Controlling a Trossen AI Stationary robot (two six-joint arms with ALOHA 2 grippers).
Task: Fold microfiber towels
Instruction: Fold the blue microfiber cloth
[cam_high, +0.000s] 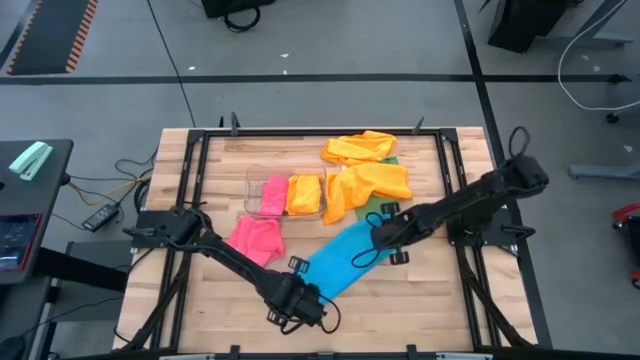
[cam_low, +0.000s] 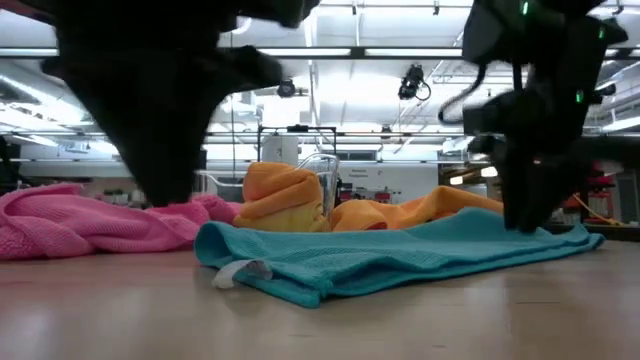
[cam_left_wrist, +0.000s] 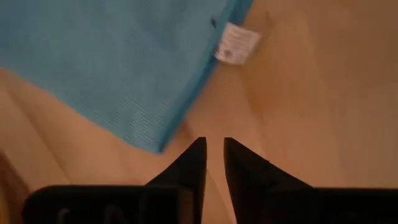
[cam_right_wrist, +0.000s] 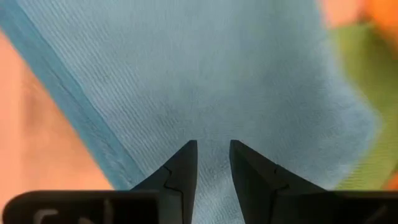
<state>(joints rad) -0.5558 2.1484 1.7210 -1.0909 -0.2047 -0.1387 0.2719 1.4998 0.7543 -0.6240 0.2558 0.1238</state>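
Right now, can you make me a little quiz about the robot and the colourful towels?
1. True or false: the blue towel lies flat on the wooden table between the two grippers.
2. Which towel sits inside the clear plastic bin next to the pink one? A) green B) yellow C) blue
3. Fill in: the small white tag near the left gripper belongs to the ____ towel.

Key
1. True. The right gripper is over its far end, and the left gripper is at its near corner.
2. B, the yellow towel.
3. blue
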